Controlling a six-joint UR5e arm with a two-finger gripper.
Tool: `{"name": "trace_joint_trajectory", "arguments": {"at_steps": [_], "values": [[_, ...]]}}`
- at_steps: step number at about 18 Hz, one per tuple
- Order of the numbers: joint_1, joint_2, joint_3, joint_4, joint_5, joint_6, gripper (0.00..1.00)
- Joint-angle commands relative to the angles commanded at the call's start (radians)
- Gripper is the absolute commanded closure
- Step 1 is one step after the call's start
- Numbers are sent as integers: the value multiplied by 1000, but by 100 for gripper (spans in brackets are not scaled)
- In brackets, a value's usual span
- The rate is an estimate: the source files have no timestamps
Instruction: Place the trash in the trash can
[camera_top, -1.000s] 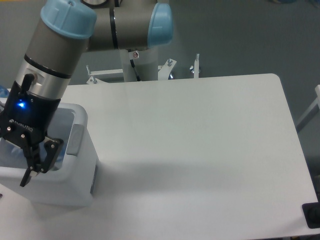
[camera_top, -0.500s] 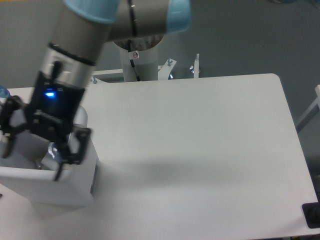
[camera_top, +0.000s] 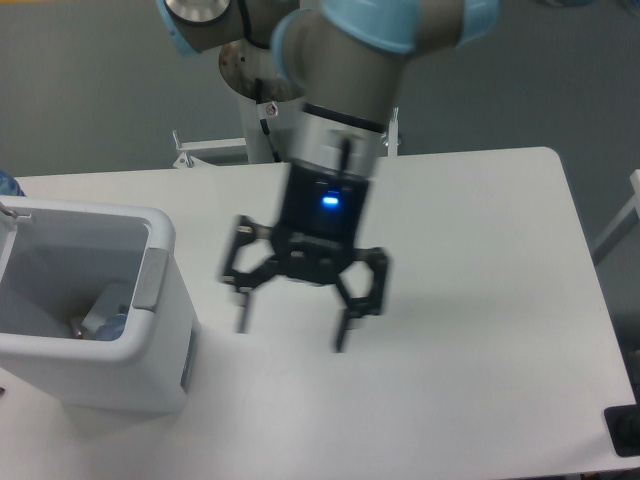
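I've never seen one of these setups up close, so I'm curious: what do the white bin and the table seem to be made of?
The trash can looks like moulded plastic: white, smooth, opaque walls, rounded corners, with a matte grey panel on its rim. The table has a flat, matte white top with rounded corners, probably laminate or coated board, though the picture cannot settle it.

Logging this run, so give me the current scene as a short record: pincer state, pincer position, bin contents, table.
pincer: pincer open, fingers spread wide, holding nothing; blurred by motion
pincer position: over the middle of the table, well clear of the trash can
trash can: white, at the left edge of the table
trash can contents: trash lies at the bottom, a clear crumpled item with some blue; details too small to tell
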Motion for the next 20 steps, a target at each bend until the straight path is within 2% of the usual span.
{"name": "trace_joint_trajectory", "arguments": {"at_steps": [7, 10, 12, 13, 16, 17, 20], "values": [[52, -8, -129, -2, 206, 236, 0], [52, -17, -135, -5, 301, 307, 0], [58, -18, -137, -9, 319, 362, 0], [63, -18, -137, -27, 319, 409, 0], [74, -14, -134, -150, 332, 557, 0], [72, -15, -129, -173, 350, 610, 0], [71, -18, -140, -179, 399, 657, 0]]}}
